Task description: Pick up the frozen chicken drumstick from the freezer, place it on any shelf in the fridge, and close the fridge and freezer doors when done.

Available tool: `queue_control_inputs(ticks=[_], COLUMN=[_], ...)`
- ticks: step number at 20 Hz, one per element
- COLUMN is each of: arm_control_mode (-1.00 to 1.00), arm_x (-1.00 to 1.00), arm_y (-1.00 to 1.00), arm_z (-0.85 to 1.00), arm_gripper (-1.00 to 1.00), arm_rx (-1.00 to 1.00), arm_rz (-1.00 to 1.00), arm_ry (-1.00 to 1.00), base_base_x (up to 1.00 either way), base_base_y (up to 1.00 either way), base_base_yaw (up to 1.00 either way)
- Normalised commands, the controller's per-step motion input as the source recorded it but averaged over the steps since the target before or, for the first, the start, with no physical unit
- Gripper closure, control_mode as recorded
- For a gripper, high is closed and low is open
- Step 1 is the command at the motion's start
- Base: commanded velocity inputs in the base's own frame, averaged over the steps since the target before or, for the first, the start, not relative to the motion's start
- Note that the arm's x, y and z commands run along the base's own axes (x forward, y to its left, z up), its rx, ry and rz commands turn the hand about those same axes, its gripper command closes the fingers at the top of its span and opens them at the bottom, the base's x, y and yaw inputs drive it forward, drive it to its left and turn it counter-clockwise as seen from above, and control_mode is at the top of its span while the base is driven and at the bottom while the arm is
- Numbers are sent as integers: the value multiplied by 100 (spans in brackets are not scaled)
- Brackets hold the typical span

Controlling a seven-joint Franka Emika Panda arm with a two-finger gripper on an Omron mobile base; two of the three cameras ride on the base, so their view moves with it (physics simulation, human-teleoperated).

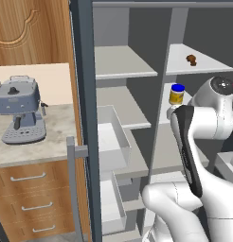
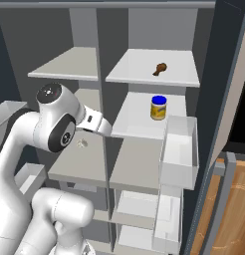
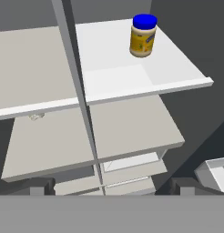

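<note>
Drumstick (image 2: 160, 68), frozen: a small dark brown knobbly lump lying on the uppermost shelf (image 2: 139, 74) of the fridge (image 1: 194, 118) half, one board above the yellow jar (image 2: 158, 108) with the blue lid. I judge placement done, with both doors left to close. Were I to take hold of it again, I would expect it to handle as a stiff, light, possibly slick piece; I would pinch across the thick rounded head rather than the thin shank, where the pads could slip off. My gripper (image 3: 109, 187) is spread wide and empty, its two dark tips at the bottom of the hand view, looking down over the lower boards. The hand view gives the jar and the central divider; the two base views add the drumstick above it, the freezer (image 2: 69, 109) shelves alongside, and the pale door bins (image 2: 178, 149).
</note>
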Motion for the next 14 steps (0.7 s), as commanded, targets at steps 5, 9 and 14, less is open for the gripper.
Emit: queue_control_inputs(ticks=[5, 9, 14], arm_control_mode=[-100, 100, 100], arm_x=[-13, -20, 0], arm_y=[-5, -16, 0], arm_z=[0, 0, 0], arm_gripper=[-100, -100, -100], arm_rx=[0, 0, 0], arm_rz=[0, 0, 0], arm_ry=[0, 0, 0], base_base_x=[0, -12, -21], base_base_y=[0, -13, -14], base_base_yaw=[0, 0, 0])
